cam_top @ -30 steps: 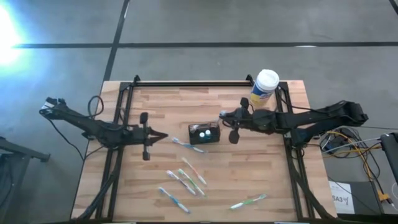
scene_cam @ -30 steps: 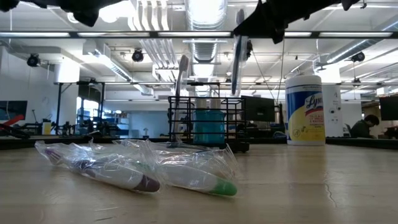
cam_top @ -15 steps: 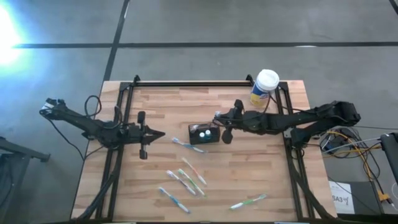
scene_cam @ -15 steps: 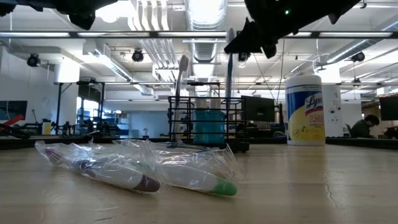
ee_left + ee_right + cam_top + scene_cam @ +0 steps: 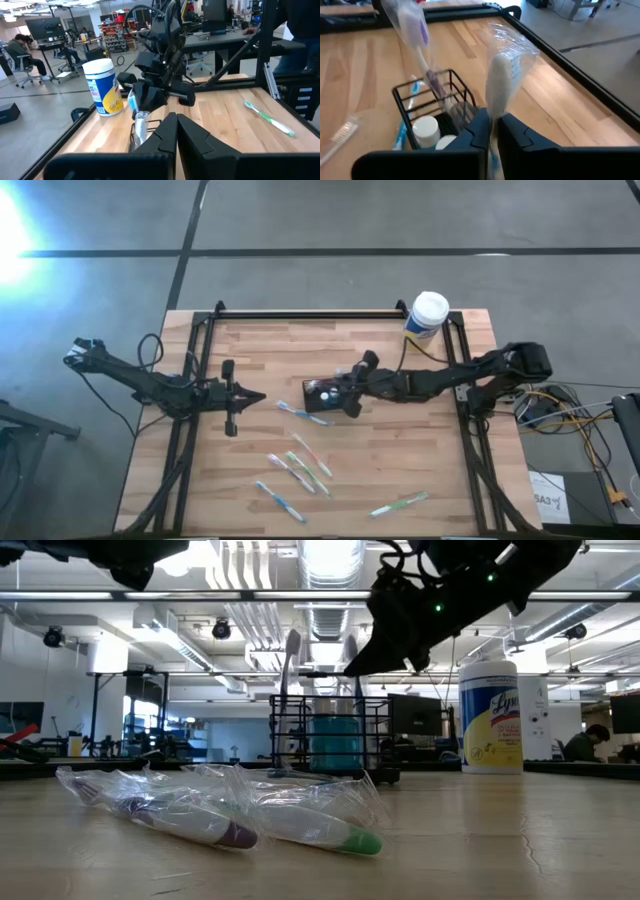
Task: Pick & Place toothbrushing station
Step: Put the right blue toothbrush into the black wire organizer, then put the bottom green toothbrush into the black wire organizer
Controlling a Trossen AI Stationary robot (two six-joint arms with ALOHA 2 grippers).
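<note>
Open lab: exposed ceiling ducts, monitor desks, seated people

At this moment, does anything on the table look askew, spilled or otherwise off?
Nothing is damaged or spilled. Several wrapped toothbrushes lie scattered at odd angles on the table, outside the black holder. The right gripper is shut on another wrapped toothbrush, held over the holder.

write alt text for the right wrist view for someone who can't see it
The right gripper is shut on a plastic-wrapped toothbrush, held upright just over the black wire holder on the wooden table. A purple wrapped toothbrush already stands in the holder.
</note>
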